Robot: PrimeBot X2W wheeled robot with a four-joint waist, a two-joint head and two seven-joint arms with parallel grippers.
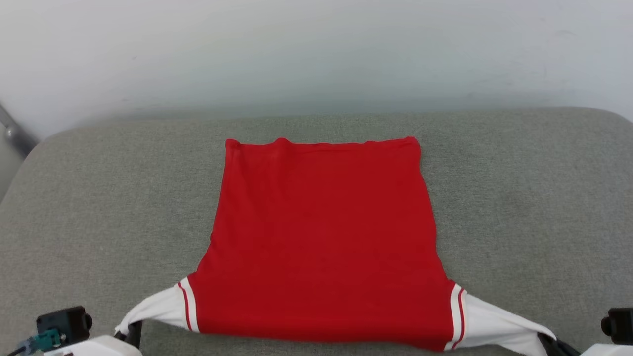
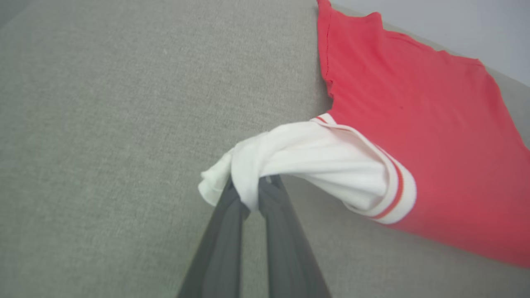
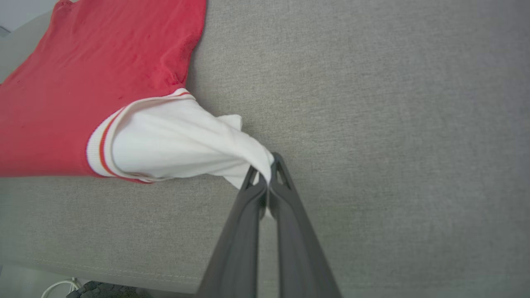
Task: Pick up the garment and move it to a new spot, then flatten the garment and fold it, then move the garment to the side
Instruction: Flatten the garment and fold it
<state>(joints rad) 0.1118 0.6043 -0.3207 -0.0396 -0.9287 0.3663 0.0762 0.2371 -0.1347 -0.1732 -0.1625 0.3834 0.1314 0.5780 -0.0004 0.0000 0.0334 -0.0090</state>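
We have the red jersey (image 1: 321, 237) spread about mid-way across the grey fabric cushion (image 1: 89, 207), its hem on the far side toward the pale wall (image 1: 316, 49) and its shoulders at the near side, close to us. The face turned up is plain red, with no print visible on it.

Our left tool (image 2: 251, 188) is clenched on the bunched end of the left white sleeve (image 2: 323, 157). Our right tool (image 3: 265, 176) is clenched on the tip of the right white sleeve (image 3: 174, 140). Each sleeve is drawn outward and toward the near side, tapering tautly from its striped trim to the fingertips.

We read that as the reason for the grip. Holding the two sleeve ends wide apart keeps the shoulder line stretched, so the body lies nearly flat, with only small puckers at the far hem corners. Both sleeves seem raised slightly off the cushion rather than resting on it.

In our judgement this is the flattening step, and no fold has been made yet. Next we would expect to lay the sleeves down or bring them inward over the red body. The shoulders sit near the cushion's near edge, so pulling further nearward could drag the jersey over it
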